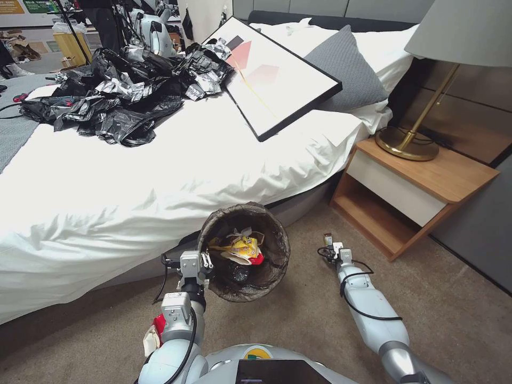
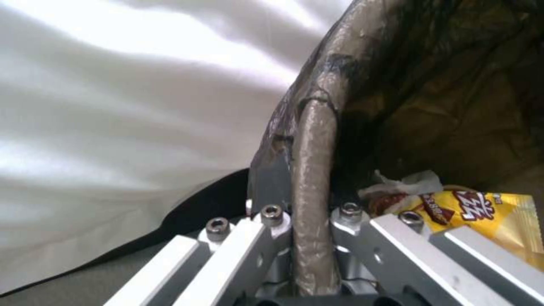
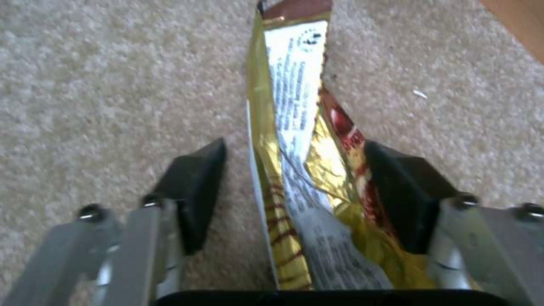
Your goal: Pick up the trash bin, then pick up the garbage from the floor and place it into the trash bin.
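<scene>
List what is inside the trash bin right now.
Inside the trash bin: a yellow snack packet, a white tissue wad, something red and a dark item lower down. Anything beneath them is covered.

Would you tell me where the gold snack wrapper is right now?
The gold snack wrapper sits between the right gripper's open fingers, above the carpet, between the trash bin and the nightstand.

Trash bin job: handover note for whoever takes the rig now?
Left gripper: shut on the rim of the trash bin, held off the carpet beside the bed.
Right gripper: jaws apart, gold wrapper standing between them, one pad touching, not clamped.
Done: bin picked up; yellow snack packet, tissue and a bottle already inside.
Left: close on the wrapper and drop it in the bin.
</scene>
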Controlling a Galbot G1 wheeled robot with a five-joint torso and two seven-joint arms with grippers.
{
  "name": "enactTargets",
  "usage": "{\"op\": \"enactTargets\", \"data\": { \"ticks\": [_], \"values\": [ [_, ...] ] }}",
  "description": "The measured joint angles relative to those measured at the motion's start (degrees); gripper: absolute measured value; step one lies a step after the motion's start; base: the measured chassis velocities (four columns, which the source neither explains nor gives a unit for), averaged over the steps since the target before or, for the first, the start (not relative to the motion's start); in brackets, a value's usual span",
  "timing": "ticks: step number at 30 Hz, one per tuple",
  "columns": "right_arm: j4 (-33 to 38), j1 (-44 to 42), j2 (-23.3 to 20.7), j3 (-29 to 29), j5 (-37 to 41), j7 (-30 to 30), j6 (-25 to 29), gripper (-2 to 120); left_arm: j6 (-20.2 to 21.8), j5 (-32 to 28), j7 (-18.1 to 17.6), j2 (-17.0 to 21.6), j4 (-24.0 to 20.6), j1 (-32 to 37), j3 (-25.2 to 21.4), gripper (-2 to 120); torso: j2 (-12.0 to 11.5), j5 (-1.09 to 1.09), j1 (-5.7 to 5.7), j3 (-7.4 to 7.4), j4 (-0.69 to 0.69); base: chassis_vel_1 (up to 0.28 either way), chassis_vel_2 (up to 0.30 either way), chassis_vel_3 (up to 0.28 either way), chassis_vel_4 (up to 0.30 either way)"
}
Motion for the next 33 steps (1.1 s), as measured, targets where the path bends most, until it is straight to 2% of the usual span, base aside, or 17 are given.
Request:
{"op": "enactTargets", "data": {
  "ticks": [1, 3, 5, 7, 9, 10, 16, 33],
  "values": [
    [-1.21, 0.51, 0.23, 0.00, -0.40, -0.05, 0.37, 51, 0.00, 0.00, 0.00, 0.00, 0.00, 0.00, 0.00, 0, 0.00, 0.00, 0.00, 0.00, 0.00, 0.000, 0.000, 0.000, 0.000],
    [-2.17, 0.91, 0.40, 0.02, -0.67, -0.25, 0.75, 48, 0.00, 0.00, 0.00, 0.00, 0.00, 0.00, 0.00, 0, 0.00, 0.00, 0.00, 0.00, 0.00, 0.000, 0.000, 0.000, 0.000],
    [-4.54, 1.99, 0.70, 0.20, -1.37, -1.10, 1.99, 37, 0.00, 0.00, 0.00, 0.00, 0.00, 0.00, 0.00, 0, 0.00, -0.01, 0.00, 0.00, 0.00, 0.000, 0.000, 0.000, 0.000],
    [-5.01, 2.17, 0.76, 0.25, -1.47, -1.30, 2.25, 35, 0.00, 0.00, 0.00, 0.00, 0.00, 0.00, 0.00, 0, 0.00, -0.01, 0.00, 0.00, 0.00, 0.000, 0.000, 0.000, 0.000],
    [-5.75, 2.36, 0.78, 0.35, -1.58, -1.50, 2.59, 24, 0.00, 0.00, 0.00, 0.00, 0.00, 0.00, 0.00, 0, 0.01, 0.00, 0.00, 0.00, 0.02, 0.000, 0.000, 0.000, 0.000],
    [-5.75, 2.36, 0.78, 0.35, -1.58, -1.50, 2.59, 24, 0.00, 0.00, 0.00, 0.00, 0.00, 0.00, 0.00, 0, 0.01, 0.00, 0.00, 0.00, 0.02, 0.000, 0.000, 0.000, 0.000],
    [-5.77, 2.12, 0.10, 0.54, -1.50, -1.71, 2.74, 0, 0.00, 0.00, 0.00, 0.00, 0.00, 0.00, 0.00, 0, 0.01, 0.00, 0.00, 0.00, -0.01, 0.000, 0.000, 0.000, 0.000],
    [-3.28, 1.01, -0.35, 0.32, -0.40, -1.63, 3.46, 0, 0.00, 0.00, -0.01, 0.00, 0.00, 0.00, 0.00, 0, 0.00, 0.00, 0.00, 0.00, -0.01, 0.000, 0.000, 0.000, 0.000]
  ]
}}
